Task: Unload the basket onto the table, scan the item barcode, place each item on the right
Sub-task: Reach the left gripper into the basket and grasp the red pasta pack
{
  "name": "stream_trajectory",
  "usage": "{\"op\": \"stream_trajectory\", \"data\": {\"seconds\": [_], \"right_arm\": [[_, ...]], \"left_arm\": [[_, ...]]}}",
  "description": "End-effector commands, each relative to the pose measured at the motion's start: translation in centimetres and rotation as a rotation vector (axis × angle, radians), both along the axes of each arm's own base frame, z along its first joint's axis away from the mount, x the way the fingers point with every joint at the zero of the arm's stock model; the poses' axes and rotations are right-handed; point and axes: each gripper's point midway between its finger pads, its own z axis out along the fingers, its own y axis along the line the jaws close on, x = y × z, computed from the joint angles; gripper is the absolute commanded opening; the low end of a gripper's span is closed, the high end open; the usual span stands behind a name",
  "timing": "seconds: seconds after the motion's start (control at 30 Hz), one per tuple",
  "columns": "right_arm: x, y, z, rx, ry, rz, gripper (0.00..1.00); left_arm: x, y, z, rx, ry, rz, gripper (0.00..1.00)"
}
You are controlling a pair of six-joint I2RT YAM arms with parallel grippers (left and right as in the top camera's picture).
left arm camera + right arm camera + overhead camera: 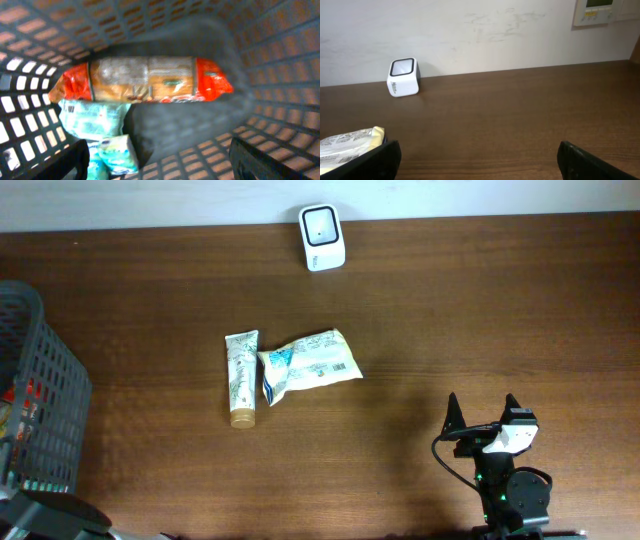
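- We're hovering our left pincer (pixel 160 162) wide open and empty inside the grey plastic mesh basket (pixel 280 60), right over a long red-and-orange snack packet (pixel 142 80).
- Our right pincer (pixel 480 160) is idling wide open too, over the brown wooden bench (pixel 510 115).
- We're guessing that grabbing the packet and showing it to the small white boxy scanner (pixel 322 237) are both left.

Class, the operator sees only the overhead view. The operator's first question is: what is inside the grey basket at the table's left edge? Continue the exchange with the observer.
Observer: The left wrist view shows a red-ended snack packet lying across the basket floor.
Operator: Anything else in there?
Observer: A pale green packet lies right beside it.
Operator: Is the left gripper holding something?
Observer: No, the left gripper is open and empty, above both packets.
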Motion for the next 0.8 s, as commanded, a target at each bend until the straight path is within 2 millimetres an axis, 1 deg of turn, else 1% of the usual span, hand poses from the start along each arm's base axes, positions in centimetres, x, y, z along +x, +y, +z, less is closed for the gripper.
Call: {"op": "stream_trajectory", "data": {"seconds": [0.0, 0.1, 0.23, 0.27, 0.33, 0.43, 0.5, 0.6, 0.7, 0.77], "right_arm": [[0.0, -0.2, -0.3, 0.004, 0.004, -0.007, 0.99], [0.0, -0.2, -0.3, 0.004, 0.004, -0.007, 0.99], [0.0, -0.2, -0.3, 0.004, 0.004, -0.007, 0.99], [0.0, -0.2, -0.3, 0.003, 0.004, -0.007, 0.99], [0.0, -0.2, -0.3, 0.003, 0.004, -0.008, 0.99], [0.0, -0.2, -0.3, 0.003, 0.004, -0.007, 0.99], [0.0, -0.2, -0.3, 0.004, 0.004, -0.007, 0.99], [0.0, -0.2, -0.3, 0.003, 0.004, -0.007, 0.99], [0.0, -0.2, -0.3, 0.003, 0.004, -0.007, 0.99], [0.0, -0.2, -0.3, 0.004, 0.004, -0.007, 0.99]], "left_arm": [[-0.6, 0.9, -3.1, 0.021, 0.075, -0.043, 0.88], [-0.2, 1.6, -5.8, 0.05, 0.122, -0.16, 0.89], [0.1, 2.1, -10.3, 0.117, 0.244, -0.443, 0.9], [0.5, 2.5, -10.6, 0.145, 0.244, -0.464, 0.91], [1.2, 3.4, -10.6, 0.198, 0.224, -0.467, 0.98], [1.4, 3.6, -10.8, 0.223, 0.255, -0.542, 1.0], [1.5, 3.5, -11.8, 0.217, 0.302, -0.649, 1.0], [3.2, 2.0, -13.9, 0.16, 0.241, -0.8, 1.0], [3.2, 1.8, -16.7, 0.112, 0.28, -0.888, 1.0], [3.5, 2.0, -18.3, 0.096, 0.286, -0.904, 0.99]]}}
